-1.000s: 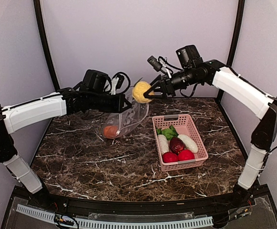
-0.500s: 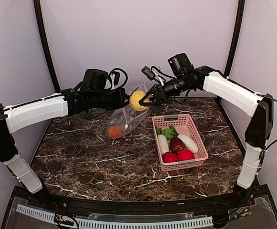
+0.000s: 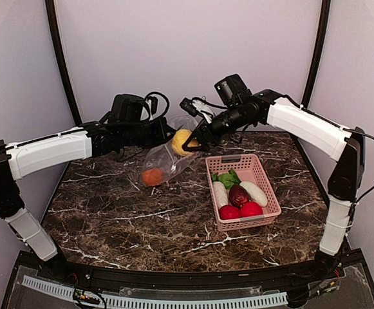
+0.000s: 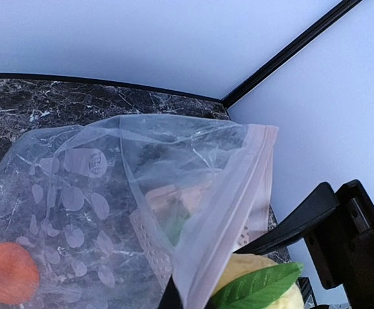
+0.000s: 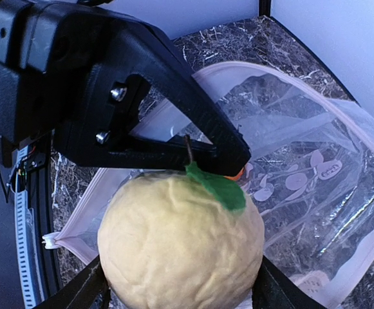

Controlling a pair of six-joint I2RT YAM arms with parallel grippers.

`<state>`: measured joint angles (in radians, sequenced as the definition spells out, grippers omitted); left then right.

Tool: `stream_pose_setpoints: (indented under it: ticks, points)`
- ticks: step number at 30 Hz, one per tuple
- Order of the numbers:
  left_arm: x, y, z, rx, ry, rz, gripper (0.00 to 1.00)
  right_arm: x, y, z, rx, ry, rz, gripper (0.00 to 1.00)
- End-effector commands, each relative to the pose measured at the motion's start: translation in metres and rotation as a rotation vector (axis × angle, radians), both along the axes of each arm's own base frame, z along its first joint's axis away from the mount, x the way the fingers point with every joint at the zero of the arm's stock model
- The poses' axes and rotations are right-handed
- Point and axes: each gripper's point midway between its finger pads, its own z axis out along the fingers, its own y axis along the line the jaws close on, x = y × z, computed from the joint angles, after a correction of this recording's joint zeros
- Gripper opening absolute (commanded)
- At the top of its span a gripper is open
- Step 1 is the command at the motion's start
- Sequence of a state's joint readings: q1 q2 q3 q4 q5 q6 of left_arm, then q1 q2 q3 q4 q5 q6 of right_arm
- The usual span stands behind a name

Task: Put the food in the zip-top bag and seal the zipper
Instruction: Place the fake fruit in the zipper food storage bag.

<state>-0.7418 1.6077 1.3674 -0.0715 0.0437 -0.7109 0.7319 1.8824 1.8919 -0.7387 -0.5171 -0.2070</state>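
The right gripper point(image 3: 184, 143) clasps the lemon point(image 5: 180, 244) at the bag point(image 4: 109, 193) mouth, fingers point(image 5: 77, 293) cropped in its view; the left gripper point(image 3: 167, 134), clamped on the rim, is barely visible in its own.

You see the zip-top bag point(image 4: 109, 193) filling the lower left, an orange ball point(image 4: 9, 272) inside it, the zipper point(image 4: 232, 212) slanting down beside a yellow fruit point(image 4: 239, 271) at the bottom edge.

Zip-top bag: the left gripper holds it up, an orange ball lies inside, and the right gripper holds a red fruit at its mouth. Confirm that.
One error: the fruit in the right gripper is yellow, not red, as the right wrist view shows. The left gripper does hold up the zip-top bag, orange ball inside.
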Motion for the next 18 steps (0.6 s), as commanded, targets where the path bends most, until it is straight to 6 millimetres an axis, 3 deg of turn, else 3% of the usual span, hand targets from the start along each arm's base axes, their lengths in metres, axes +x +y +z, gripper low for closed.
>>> stream_pose_setpoints:
  ticks: [1, 7, 15, 18]
  points:
    - [-0.017, -0.008, 0.036, -0.088, -0.061, -0.056, 0.01, -0.003, 0.015, -0.004, -0.001, 0.009, 0.036, 0.74]
    - [-0.017, 0.003, 0.041, -0.068, -0.08, -0.013, 0.01, 0.001, 0.013, -0.002, -0.019, -0.014, 0.025, 0.83]
    - [-0.018, 0.007, 0.028, -0.025, -0.059, -0.01, 0.01, 0.005, -0.002, 0.051, 0.008, -0.18, -0.004, 0.89]
    - [-0.018, 0.007, 0.022, -0.015, -0.048, -0.01, 0.01, 0.004, -0.007, 0.06, 0.007, -0.216, -0.013, 0.9]
